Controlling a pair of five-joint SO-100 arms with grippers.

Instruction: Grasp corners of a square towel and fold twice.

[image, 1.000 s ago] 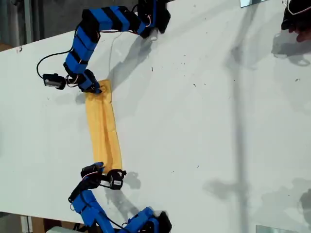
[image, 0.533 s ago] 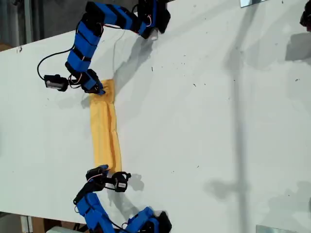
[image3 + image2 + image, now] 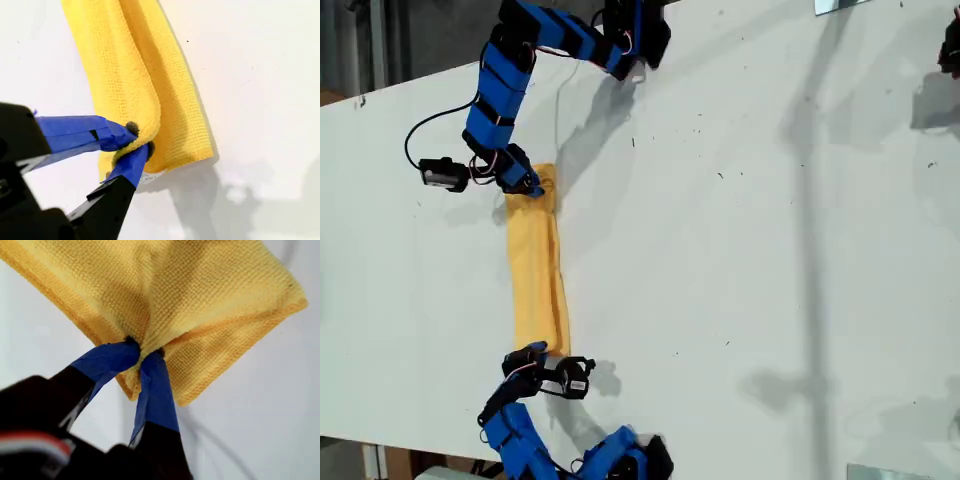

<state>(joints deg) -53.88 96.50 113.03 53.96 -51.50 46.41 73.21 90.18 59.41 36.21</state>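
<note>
The yellow-orange towel (image 3: pixel 535 265) lies folded into a long narrow strip on the white table (image 3: pixel 740 250), running from far to near in the exterior view. My first gripper (image 3: pixel 530 187) is shut on the strip's far end, where the cloth (image 3: pixel 200 290) bunches between the blue fingertips (image 3: pixel 142 352). My second gripper (image 3: pixel 535 353) is shut on the near end, pinching a folded edge of the towel (image 3: pixel 135 65) between its tips (image 3: pixel 140 137). A small white tag (image 3: pixel 150 176) peeks out under that near corner.
Both blue arms' bases sit at the table's far edge (image 3: pixel 630 35) and near edge (image 3: pixel 630 460) in the exterior view. A dark object or hand (image 3: pixel 950 45) shows at the exterior view's upper right. The table's edges show at the exterior view's top left and bottom left.
Both grippers have shifted a little toward the exterior view's right, carrying the folded towel with them. The dark shape at the upper right has mostly left the picture.
</note>
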